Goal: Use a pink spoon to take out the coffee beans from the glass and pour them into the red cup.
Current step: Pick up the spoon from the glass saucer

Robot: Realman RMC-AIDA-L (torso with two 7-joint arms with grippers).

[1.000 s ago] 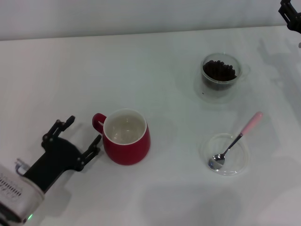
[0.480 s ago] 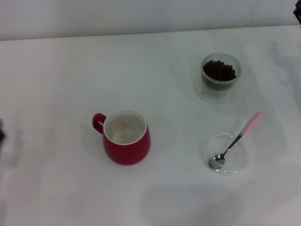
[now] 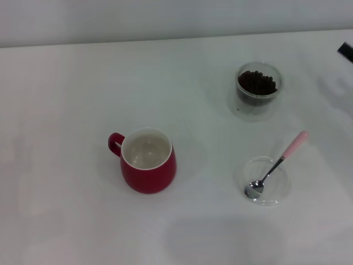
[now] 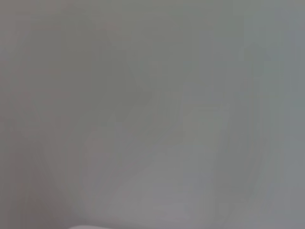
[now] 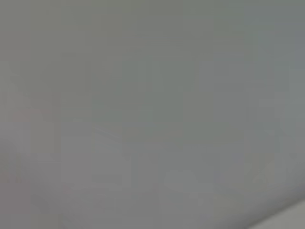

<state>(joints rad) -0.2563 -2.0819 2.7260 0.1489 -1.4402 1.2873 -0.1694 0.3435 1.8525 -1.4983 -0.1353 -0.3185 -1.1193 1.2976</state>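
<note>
The red cup (image 3: 149, 168) stands upright left of centre in the head view, white inside, with its loop handle pointing left. Far right of it, the glass (image 3: 258, 105) holds a heap of coffee beans (image 3: 257, 83). The pink spoon (image 3: 276, 164) lies with its silver bowl in a flat clear dish (image 3: 276, 193) and its pink handle resting over the rim toward the back right. A dark sliver of my right gripper (image 3: 346, 51) shows at the right edge, beyond the glass. My left gripper is out of view. Both wrist views show only plain grey.
A white tabletop (image 3: 66, 99) carries all the objects. Its back edge meets a pale wall along the top of the head view.
My left gripper, which stood open beside the red cup's handle, has withdrawn out of the head view. The right gripper's dark part has shifted lower along the right edge. The objects have not moved.
</note>
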